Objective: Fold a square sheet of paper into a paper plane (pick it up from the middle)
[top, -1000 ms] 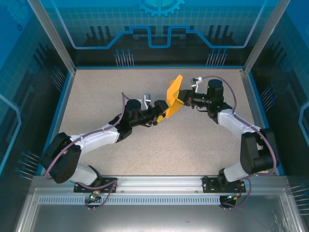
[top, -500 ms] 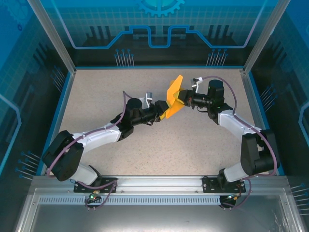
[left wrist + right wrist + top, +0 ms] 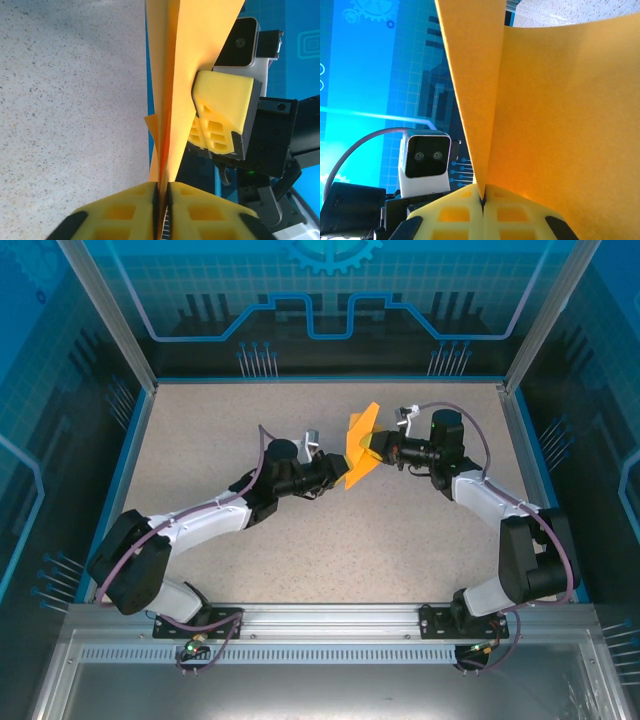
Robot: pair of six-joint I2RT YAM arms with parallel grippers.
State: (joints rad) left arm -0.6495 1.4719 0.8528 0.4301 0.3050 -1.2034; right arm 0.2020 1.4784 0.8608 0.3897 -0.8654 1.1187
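The orange-yellow sheet of paper [image 3: 358, 443] is folded into several layers and hangs in the air above the table's middle right, held between both arms. My left gripper [image 3: 341, 469] is shut on its lower left edge. In the left wrist view the layers [image 3: 172, 75] run straight up out of my closed left gripper [image 3: 163, 188], with a right-hand fingertip [image 3: 220, 112] pressed on the paper farther along. My right gripper [image 3: 376, 448] is shut on the paper from the right. In the right wrist view a fold of the sheet [image 3: 560, 115] rises from the pinched right gripper [image 3: 482, 198].
The speckled beige table [image 3: 220, 430] is ringed by a blue rim and glass walls [image 3: 330, 300]. The left wrist camera housing [image 3: 425, 162] faces my right gripper at close range. Both arm bases sit on the metal rail [image 3: 330, 620] at the near edge.
My left gripper has closed on the paper's lower edge after standing open around it. The left arm edged slightly forward and the paper's top flap tilted. The right gripper kept its grip.
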